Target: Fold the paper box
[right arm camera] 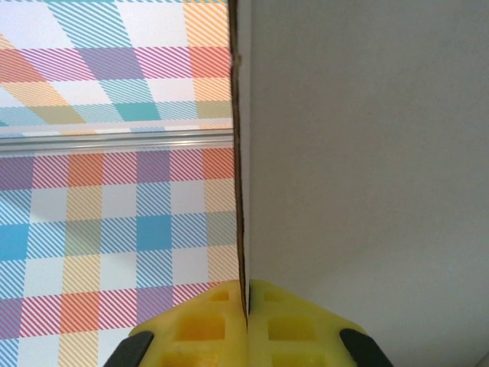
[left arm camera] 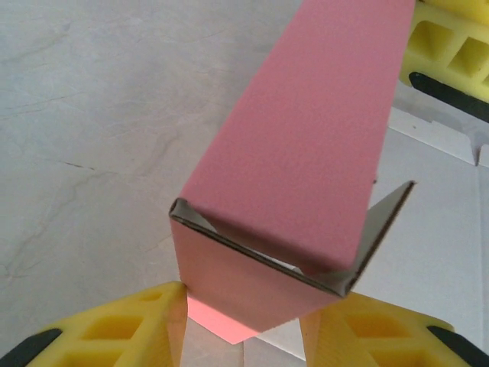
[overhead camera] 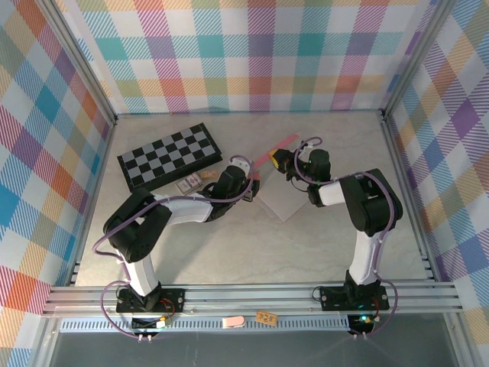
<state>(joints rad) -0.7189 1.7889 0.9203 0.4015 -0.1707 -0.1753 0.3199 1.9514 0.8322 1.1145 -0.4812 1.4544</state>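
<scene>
The paper box (overhead camera: 281, 200) lies part-folded at mid-table, its pale grey-white inside facing up, with a pink strip (overhead camera: 287, 141) raised at the back. In the left wrist view a doubled pink side wall (left arm camera: 306, 130) stands up between my yellow fingers (left arm camera: 145, 329). My left gripper (left arm camera: 244, 310) is part open around that wall at the box's left edge (overhead camera: 250, 182). My right gripper (right arm camera: 247, 297) is shut on a thin upright panel (right arm camera: 367, 153) seen edge-on, grey-white side to the right. In the top view the right gripper (overhead camera: 280, 161) is at the box's back edge.
A black-and-white checkered board (overhead camera: 170, 155) lies at the back left. A few small packets (overhead camera: 191, 182) sit just in front of it, beside my left arm. Plaid walls and metal rails enclose the table. A pink item (overhead camera: 233, 322) and an orange tag (overhead camera: 266, 316) rest by the near rail.
</scene>
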